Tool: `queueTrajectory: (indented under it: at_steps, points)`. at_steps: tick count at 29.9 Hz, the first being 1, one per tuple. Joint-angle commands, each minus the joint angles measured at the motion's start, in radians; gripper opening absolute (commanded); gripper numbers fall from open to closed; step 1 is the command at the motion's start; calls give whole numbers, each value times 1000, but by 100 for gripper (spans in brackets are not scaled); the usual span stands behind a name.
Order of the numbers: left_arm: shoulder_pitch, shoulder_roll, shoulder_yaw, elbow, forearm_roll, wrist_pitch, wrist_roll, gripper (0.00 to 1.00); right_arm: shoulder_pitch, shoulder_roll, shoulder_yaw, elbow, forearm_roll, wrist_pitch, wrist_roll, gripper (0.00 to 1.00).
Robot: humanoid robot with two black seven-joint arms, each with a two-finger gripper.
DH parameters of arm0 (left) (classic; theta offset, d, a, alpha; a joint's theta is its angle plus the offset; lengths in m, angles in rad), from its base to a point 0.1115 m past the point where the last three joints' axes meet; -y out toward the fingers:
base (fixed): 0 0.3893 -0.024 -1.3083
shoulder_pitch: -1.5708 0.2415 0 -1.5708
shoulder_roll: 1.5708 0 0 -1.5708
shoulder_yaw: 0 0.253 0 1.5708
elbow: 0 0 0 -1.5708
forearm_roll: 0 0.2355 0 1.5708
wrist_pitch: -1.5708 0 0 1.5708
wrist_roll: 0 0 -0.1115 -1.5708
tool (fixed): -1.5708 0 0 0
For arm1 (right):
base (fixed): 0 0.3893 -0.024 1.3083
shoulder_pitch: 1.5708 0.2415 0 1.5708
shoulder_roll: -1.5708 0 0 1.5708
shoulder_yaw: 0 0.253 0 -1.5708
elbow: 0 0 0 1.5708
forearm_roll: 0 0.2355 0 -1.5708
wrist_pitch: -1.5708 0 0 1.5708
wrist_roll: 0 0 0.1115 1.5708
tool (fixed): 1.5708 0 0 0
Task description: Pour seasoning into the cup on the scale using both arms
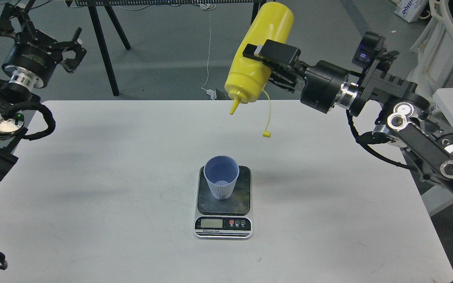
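Observation:
The pale blue ribbed cup [221,181] stands upright on the dark plate of the scale [244,200] at the table's middle front. My right gripper [267,55] is shut on the yellow seasoning bottle [256,59], held high above the table's far side. The bottle is turned nozzle-down, its tip [232,112] up and slightly right of the cup. Its small cap [266,134] dangles on its cord. My left gripper [71,49] is open and empty, raised past the table's far left corner.
The white table [92,177] carries only the scale and cup. A black-legged bench [108,67] stands behind it with a white cable hanging. A white chair [435,74] and another table's edge are at the right.

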Motion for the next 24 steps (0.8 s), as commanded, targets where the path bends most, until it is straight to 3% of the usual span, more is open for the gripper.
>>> queueTrajectory:
  at_steps: [1,10,20,24]
  points:
    - [34,-2,-7,1,-3,-2,-2,100,35,70,-109,-33,-199,-29,9,39]
    - [58,4,-11,-4,-15,-2,-11,100,-1,142,-139,-22,-681,-65,13,36]
    - [62,6,-20,-5,-14,-2,-11,100,-37,133,-169,-18,-827,-234,13,36]
    - [60,6,-20,-7,-14,-2,-11,100,-66,133,-171,-22,-836,-251,13,36]
